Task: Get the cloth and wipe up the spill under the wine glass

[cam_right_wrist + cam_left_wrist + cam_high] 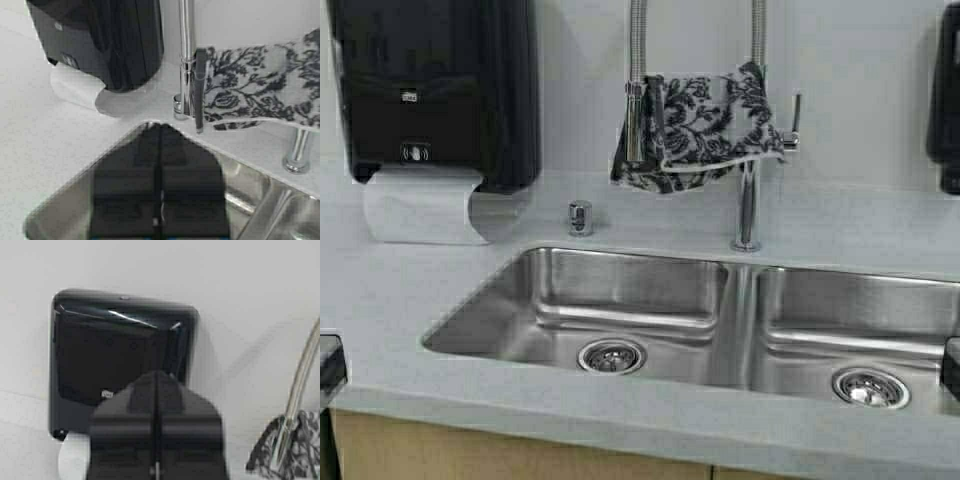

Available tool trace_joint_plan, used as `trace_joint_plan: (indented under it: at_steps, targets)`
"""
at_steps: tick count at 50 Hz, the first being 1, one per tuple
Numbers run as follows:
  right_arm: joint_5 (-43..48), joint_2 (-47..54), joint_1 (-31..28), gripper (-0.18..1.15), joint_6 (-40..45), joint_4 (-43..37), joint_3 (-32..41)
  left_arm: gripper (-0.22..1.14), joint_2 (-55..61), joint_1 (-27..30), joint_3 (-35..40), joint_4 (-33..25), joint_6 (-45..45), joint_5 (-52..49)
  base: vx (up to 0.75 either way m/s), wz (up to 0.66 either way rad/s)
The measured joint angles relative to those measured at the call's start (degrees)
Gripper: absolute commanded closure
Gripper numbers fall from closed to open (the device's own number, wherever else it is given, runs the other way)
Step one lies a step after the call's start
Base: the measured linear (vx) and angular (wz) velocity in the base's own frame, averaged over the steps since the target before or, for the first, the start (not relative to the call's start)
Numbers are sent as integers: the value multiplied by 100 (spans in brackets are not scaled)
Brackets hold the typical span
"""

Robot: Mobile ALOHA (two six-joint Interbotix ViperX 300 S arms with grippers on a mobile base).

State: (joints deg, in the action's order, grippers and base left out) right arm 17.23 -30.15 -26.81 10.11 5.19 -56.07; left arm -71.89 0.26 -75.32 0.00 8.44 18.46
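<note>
The cloth [705, 120], black and white with a floral pattern, hangs draped over the faucet [747, 205] behind the sink. It also shows in the right wrist view [260, 85] and at the edge of the left wrist view [295, 450]. My left gripper [156, 376] is shut with nothing in it, low at the left edge of the high view [328, 365]. The right gripper [160, 129] is shut and empty too, at the right edge [952, 368], over the sink's near side. The wine glass and the spill are out of view.
A double steel sink [630, 285] lies in the grey counter before me. A black paper towel dispenser [435, 85] hangs on the wall at the left, a white paper towel [420, 205] hanging from it. A small chrome knob [580, 217] stands beside the faucet.
</note>
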Motion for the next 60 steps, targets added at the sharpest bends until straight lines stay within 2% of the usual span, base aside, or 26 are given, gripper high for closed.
trace_joint_plan:
  at_steps: [4,9,27,32,44,60]
  targets:
    - [308,334,-44,85,35,0,-79,89,-53,0,0,0,0,0,18,6]
    - [668,686,-70,73,53,0,-123,89,-88,0,0,-9,0,0,15,4]
    - [1934,2004,-79,9,35,0,-79,89,-105,0,0,-18,53,0,11,5]
    - [2320,2417,-79,-4,0,0,-18,89,-97,0,9,-26,53,0,8,4]
    - [3032,3428,-70,-5,-141,-9,255,89,-105,0,0,-26,53,0,6,4]
    - [3146,4386,26,-5,-782,-404,896,89,-158,0,0,-26,44,-26,5,3]
